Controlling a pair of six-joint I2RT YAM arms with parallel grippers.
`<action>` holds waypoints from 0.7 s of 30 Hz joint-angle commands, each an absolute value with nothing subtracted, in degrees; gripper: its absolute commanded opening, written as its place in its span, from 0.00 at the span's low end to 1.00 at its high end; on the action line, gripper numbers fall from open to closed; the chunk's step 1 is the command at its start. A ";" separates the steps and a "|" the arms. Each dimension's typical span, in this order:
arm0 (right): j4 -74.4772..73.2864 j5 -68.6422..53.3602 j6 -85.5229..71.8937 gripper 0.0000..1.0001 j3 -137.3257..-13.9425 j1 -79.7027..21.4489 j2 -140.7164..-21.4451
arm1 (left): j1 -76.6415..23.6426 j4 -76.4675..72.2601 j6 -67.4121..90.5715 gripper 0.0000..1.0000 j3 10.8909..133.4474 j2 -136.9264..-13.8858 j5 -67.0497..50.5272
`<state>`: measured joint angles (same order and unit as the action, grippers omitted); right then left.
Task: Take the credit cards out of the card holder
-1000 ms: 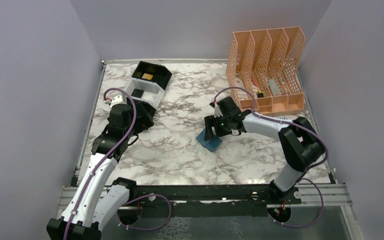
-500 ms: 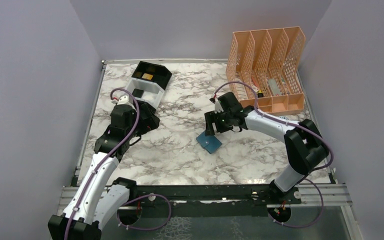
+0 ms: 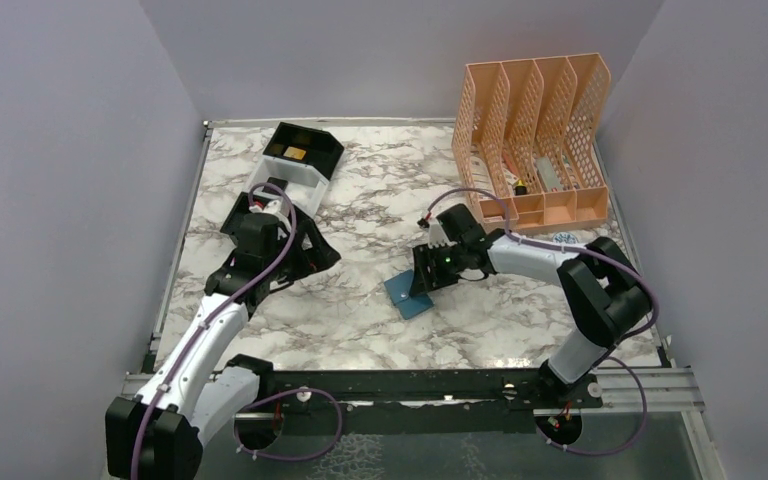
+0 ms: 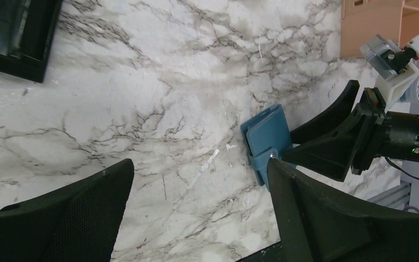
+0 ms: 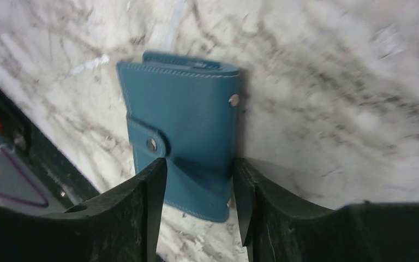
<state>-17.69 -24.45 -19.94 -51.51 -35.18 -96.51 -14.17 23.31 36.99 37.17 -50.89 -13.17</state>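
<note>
- The card holder lies shut and flat near the middle of the bench, its snap tab folded over one long edge.
- The right gripper is at its near end, jaws apart and set across the short width. The long axis runs straight away from them.
- The left gripper, jaws wide apart, hangs well off to the left, so the right arm is nearer.

We are seeing the card holder looking like matt, stitched leather with shiny metal snaps, the table showing a smooth marble pattern.
</note>
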 commanded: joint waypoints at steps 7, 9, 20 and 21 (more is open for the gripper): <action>-2.02 -39.52 -33.85 0.52 -39.01 -38.08 -88.48 | -25.57 13.72 42.39 0.90 34.54 -56.61 -11.19; -5.45 -32.86 -32.68 0.53 -40.37 -38.14 -85.48 | -26.26 13.08 42.72 0.90 35.18 -56.75 -7.13; -16.74 -13.60 -28.88 0.60 -47.61 -38.14 -76.49 | -25.43 21.32 42.61 0.97 59.82 -76.99 20.95; -17.17 -13.57 -28.91 0.60 -47.63 -38.13 -76.13 | -24.68 22.07 43.00 0.97 61.93 -78.86 21.85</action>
